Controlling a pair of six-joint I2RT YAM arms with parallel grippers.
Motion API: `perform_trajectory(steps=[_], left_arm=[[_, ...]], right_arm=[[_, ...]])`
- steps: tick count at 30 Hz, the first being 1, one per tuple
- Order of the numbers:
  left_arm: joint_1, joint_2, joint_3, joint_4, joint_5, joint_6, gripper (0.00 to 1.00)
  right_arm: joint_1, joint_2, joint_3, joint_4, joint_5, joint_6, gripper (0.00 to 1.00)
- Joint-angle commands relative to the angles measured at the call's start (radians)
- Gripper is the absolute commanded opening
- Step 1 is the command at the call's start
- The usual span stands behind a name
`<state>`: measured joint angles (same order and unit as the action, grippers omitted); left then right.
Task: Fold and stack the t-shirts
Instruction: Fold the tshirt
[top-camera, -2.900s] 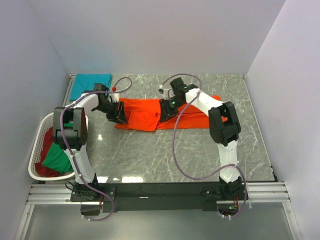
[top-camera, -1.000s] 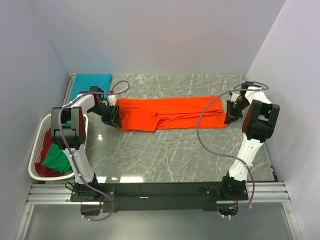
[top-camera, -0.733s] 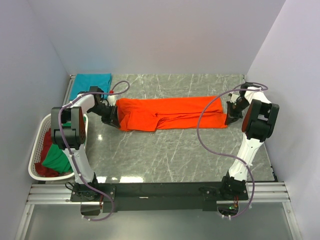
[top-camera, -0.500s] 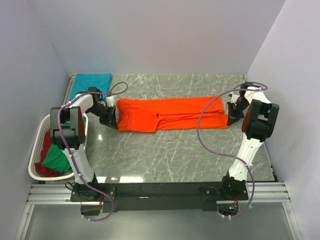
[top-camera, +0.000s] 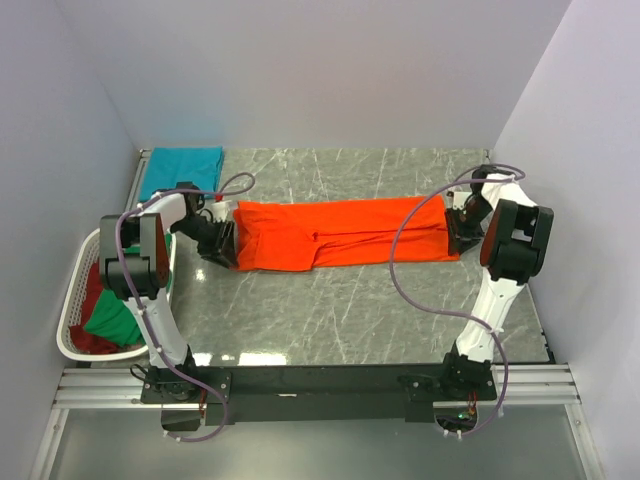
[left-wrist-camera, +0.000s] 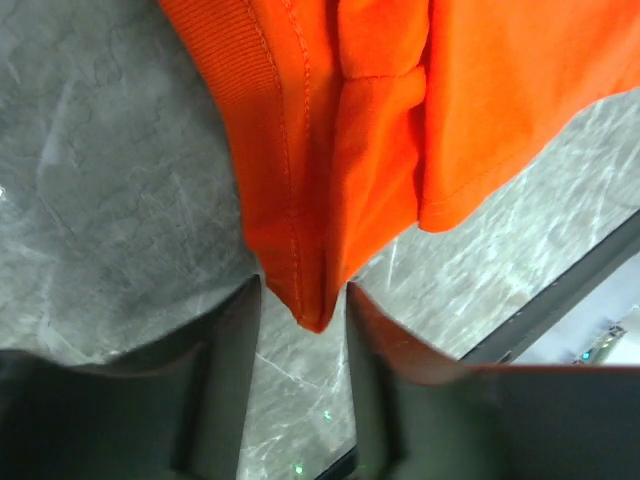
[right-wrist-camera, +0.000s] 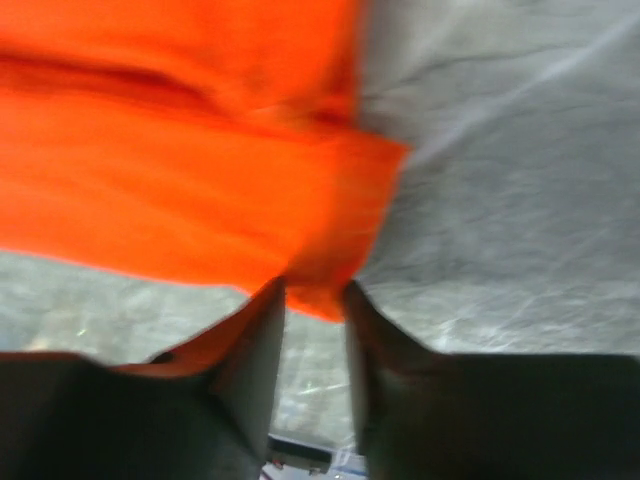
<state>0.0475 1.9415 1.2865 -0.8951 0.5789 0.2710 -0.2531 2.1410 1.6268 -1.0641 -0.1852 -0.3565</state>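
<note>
Jaws on left gripper (left-wrist-camera: 303, 310) and right gripper (right-wrist-camera: 315, 300) are open at the half-folded orange t-shirt (top-camera: 340, 232); teal t-shirt (top-camera: 180, 170) is folded, two t-shirts (top-camera: 112, 318) wait in basket (top-camera: 88, 352).

Orange tee (top-camera: 340, 232) stretched flat centre; teal (top-camera: 180, 168) folded far-left; green (top-camera: 112, 322), red (top-camera: 92, 285) crumpled left.

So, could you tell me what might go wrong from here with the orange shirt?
1. The left gripper and right gripper are each open around a corner tip of the orange t-shirt; a pull could slip it free.
2. The left wrist view shows loose, uneven layers at that end, so the fold may open when moved.
</note>
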Motion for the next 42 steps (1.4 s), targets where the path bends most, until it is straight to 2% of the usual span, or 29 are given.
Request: perform_trajectory(steps=[1, 2, 3, 6, 9, 13, 17, 22, 29, 34, 35, 37, 42], left_arm=[[0.025, -0.084, 0.023, -0.010, 0.083, 0.026, 0.47], [0.026, -0.139, 0.017, -0.010, 0.105, 0.036, 0.54], [0.025, -0.168, 0.011, -0.007, 0.117, 0.063, 0.59], [-0.008, -0.262, -0.038, 0.027, 0.160, 0.079, 0.63], [-0.041, -0.282, -0.088, 0.065, 0.208, 0.033, 0.60], [-0.072, -0.248, -0.154, 0.188, 0.249, -0.122, 0.51], [-0.081, -0.213, -0.197, 0.271, 0.245, -0.213, 0.49], [-0.118, -0.187, -0.200, 0.320, 0.220, -0.263, 0.50], [-0.130, -0.161, -0.222, 0.374, 0.137, -0.328, 0.50], [-0.130, -0.144, -0.199, 0.348, 0.122, -0.328, 0.54], [-0.130, -0.144, -0.196, 0.340, 0.118, -0.325, 0.56], [-0.130, -0.151, -0.196, 0.326, 0.121, -0.316, 0.60], [-0.130, -0.171, -0.211, 0.323, 0.113, -0.323, 0.61]], right_arm=[[0.011, -0.131, 0.028, -0.051, -0.054, -0.038, 0.40], [0.009, -0.154, 0.041, -0.063, -0.098, -0.041, 0.47], [0.011, -0.177, 0.060, -0.068, -0.135, -0.039, 0.49], [0.037, -0.251, 0.067, -0.050, -0.270, 0.004, 0.50], [0.109, -0.306, -0.002, 0.039, -0.396, 0.103, 0.45], [0.248, -0.337, -0.106, 0.200, -0.522, 0.269, 0.42], [0.394, -0.332, -0.206, 0.430, -0.559, 0.460, 0.42], [0.561, -0.274, -0.246, 0.596, -0.573, 0.591, 0.43], [0.699, -0.175, -0.249, 0.791, -0.557, 0.771, 0.47], [0.745, -0.121, -0.226, 0.808, -0.548, 0.823, 0.54], [0.750, -0.118, -0.226, 0.800, -0.542, 0.818, 0.60], [0.770, -0.112, -0.225, 0.791, -0.530, 0.815, 0.61], [0.796, -0.098, -0.249, 0.794, -0.520, 0.829, 0.61]])
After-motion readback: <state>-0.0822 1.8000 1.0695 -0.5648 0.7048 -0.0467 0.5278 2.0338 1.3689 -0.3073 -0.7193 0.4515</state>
